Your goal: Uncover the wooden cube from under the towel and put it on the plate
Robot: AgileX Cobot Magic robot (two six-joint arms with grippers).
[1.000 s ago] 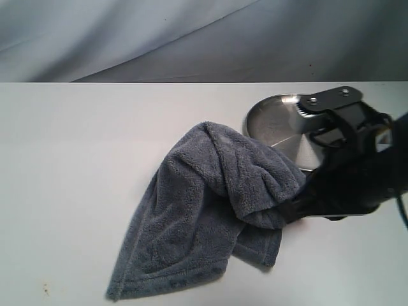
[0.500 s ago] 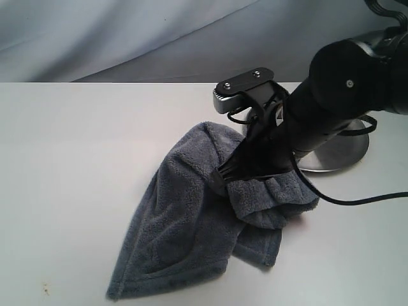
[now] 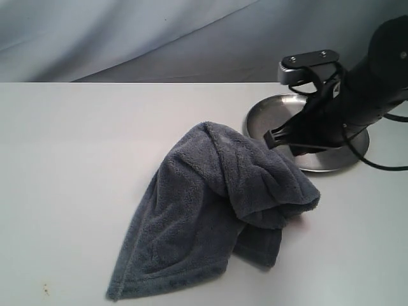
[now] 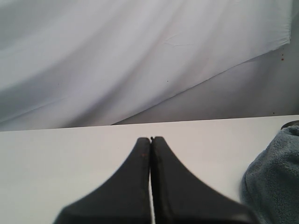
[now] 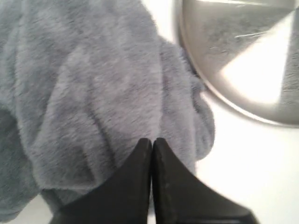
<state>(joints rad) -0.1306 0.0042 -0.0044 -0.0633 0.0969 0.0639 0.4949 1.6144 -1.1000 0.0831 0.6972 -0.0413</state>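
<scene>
The slate grey-blue towel [image 3: 204, 204] lies bunched in a heap on the white table, and the wooden cube is hidden from every view. The steel plate [image 3: 268, 108] sits just behind the towel to the right, partly covered by my right arm. My right gripper [image 3: 269, 137] hovers over the plate's near rim beside the towel, shut and holding nothing. In the right wrist view its tips [image 5: 152, 140] hang above the towel [image 5: 93, 84], with the plate [image 5: 243, 60] beyond. My left gripper [image 4: 150, 139] is shut and empty over bare table, the towel's edge [image 4: 275, 177] off to one side.
The white table [image 3: 76, 159] stretches bare to the left of the towel. A pale grey-blue cloth backdrop [image 3: 127, 38] hangs behind the table's far edge. A black cable [image 3: 382, 167] trails from the right arm past the plate.
My right arm swung from the towel's right fold up over the towel, then back right above the plate. The towel lies heaped much as before.
</scene>
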